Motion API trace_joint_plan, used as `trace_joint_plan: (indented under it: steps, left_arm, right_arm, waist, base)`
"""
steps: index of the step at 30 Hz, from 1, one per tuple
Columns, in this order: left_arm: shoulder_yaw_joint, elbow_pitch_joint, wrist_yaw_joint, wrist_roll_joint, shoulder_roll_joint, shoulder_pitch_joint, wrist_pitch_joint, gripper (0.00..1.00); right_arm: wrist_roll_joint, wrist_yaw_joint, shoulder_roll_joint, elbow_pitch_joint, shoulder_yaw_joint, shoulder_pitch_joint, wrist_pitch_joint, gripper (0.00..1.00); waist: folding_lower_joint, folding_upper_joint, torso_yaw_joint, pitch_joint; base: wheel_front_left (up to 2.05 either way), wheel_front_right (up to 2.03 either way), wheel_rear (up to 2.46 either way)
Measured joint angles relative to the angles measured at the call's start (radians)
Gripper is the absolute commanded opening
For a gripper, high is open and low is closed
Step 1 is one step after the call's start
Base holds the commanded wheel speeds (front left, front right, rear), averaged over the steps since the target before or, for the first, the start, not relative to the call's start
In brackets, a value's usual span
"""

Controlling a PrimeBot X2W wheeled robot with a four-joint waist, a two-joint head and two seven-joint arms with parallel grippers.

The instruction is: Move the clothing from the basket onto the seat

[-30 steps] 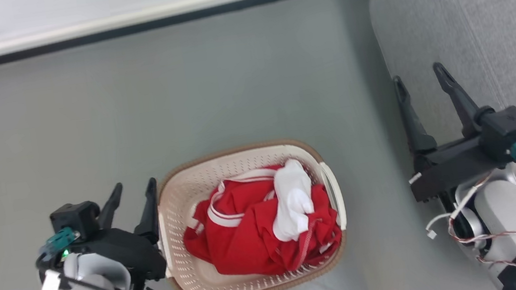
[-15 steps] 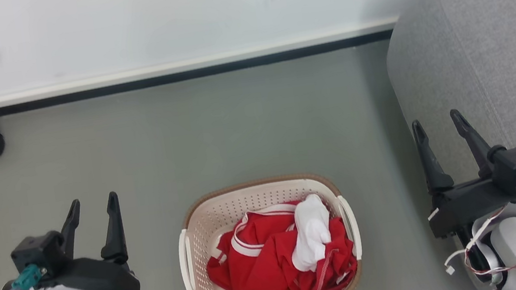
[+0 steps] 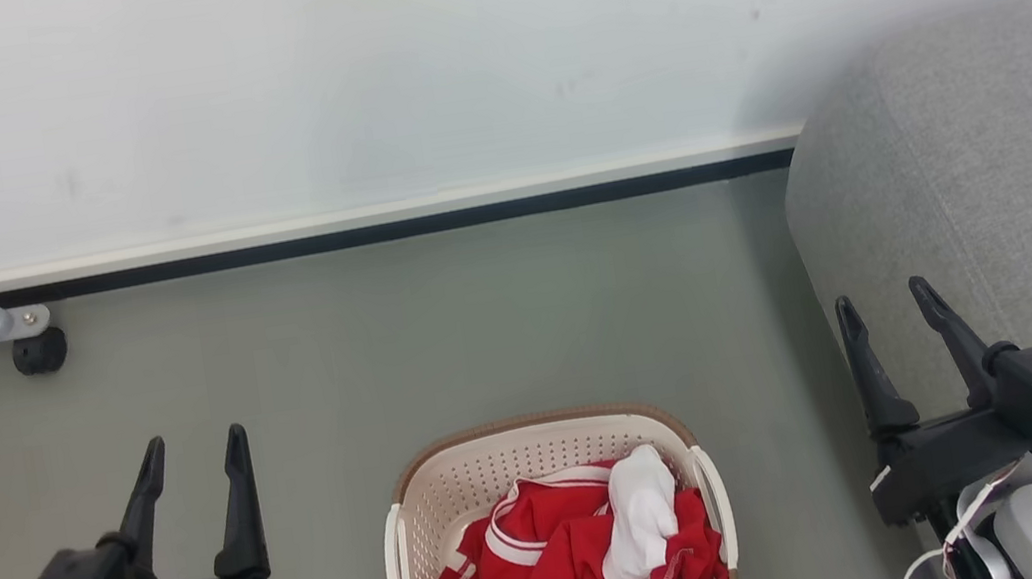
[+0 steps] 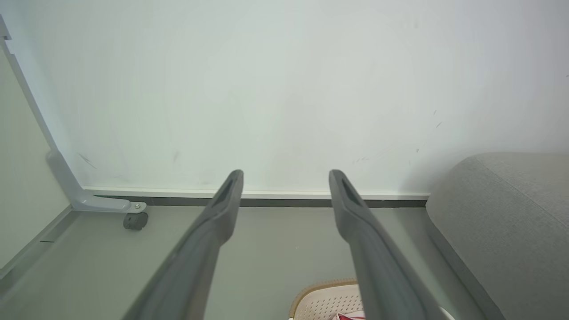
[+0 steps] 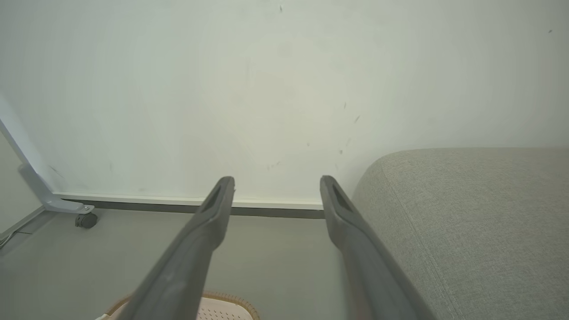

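The cream basket (image 3: 428, 524) with its brown rim stands on the floor at the bottom middle of the head view. In it lies the clothing (image 3: 556, 577), red fabric with white stripes and a white cloth piece (image 3: 644, 514) on top. The grey seat (image 3: 996, 182) rises on the right. My left gripper (image 3: 195, 451) is open and empty, left of the basket. My right gripper (image 3: 884, 298) is open and empty, over the seat's near edge. The left wrist view shows the basket rim (image 4: 320, 289) and the seat (image 4: 511, 213); the right wrist view shows the seat (image 5: 466, 222).
A white wall with a dark baseboard (image 3: 367, 235) runs across the back. A grey metal leg with a black caster (image 3: 38, 352) stands at the far left by the wall. Grey floor (image 3: 442, 340) lies between the basket and the wall.
The head camera has tilted up, so basket and floor sit lower in the picture and more wall shows. My left gripper has drawn away from the basket's left rim. Both grippers stay open.
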Motion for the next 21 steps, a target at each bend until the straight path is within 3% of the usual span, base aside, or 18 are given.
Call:
trace_joint_plan:
  steps: [21]
  left_arm:
    - [0.048, -0.186, 0.023, 0.04, 0.006, 0.151, 0.0, 1.0]
  right_arm:
    - [0.022, 0.0, -0.011, -0.04, 0.003, 0.056, 0.032, 1.0]
  waist:
    - [0.0001, 0.0002, -0.011, -0.057]
  base:
    - [0.0, 0.0, 0.0]
